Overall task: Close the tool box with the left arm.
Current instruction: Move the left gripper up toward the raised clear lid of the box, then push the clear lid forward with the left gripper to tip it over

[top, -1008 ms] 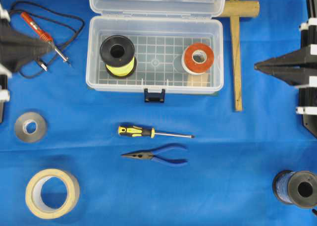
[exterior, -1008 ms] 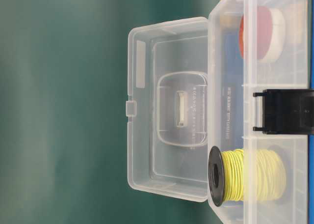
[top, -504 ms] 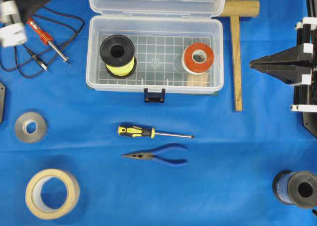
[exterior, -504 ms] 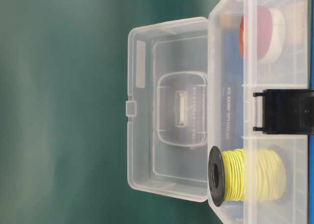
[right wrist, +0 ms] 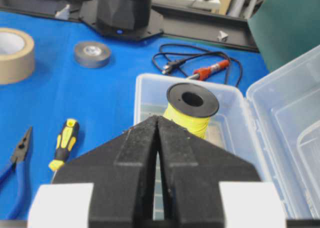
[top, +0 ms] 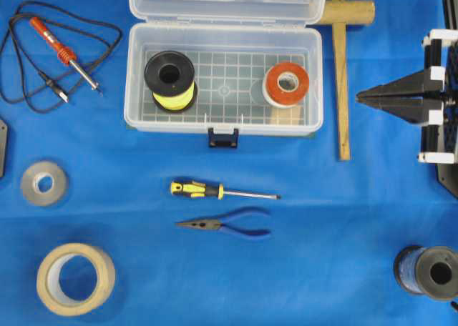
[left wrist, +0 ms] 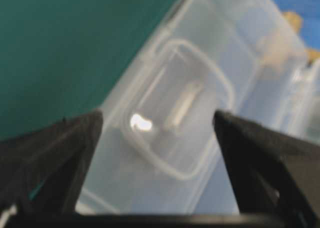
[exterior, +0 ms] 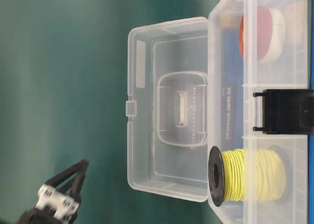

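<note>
The clear tool box (top: 223, 119) stands open at the back middle of the blue cloth, its lid (top: 225, 1) tipped back upright. A yellow wire spool (top: 169, 81) and a red tape roll (top: 286, 85) lie inside, and the dark blue latch (top: 223, 137) hangs at the front. My left gripper (left wrist: 157, 118) is open and empty, raised behind the lid's outer face (left wrist: 185, 103). It shows in the table-level view (exterior: 81, 167) apart from the lid (exterior: 167, 106), and is out of the overhead view. My right gripper (top: 361, 96) is shut and empty to the right of the box.
A soldering iron (top: 64, 51) with its cord lies back left. A wooden mallet (top: 342, 76) lies right of the box. A screwdriver (top: 215, 191) and pliers (top: 225, 226) lie in front. Grey tape (top: 43, 183), masking tape (top: 75, 278) and a blue wire spool (top: 428, 272) sit near the front corners.
My left gripper moved from the left edge, left the overhead view at the top left, and now appears behind the lid. My right gripper crept slightly towards the box. The box has not moved.
</note>
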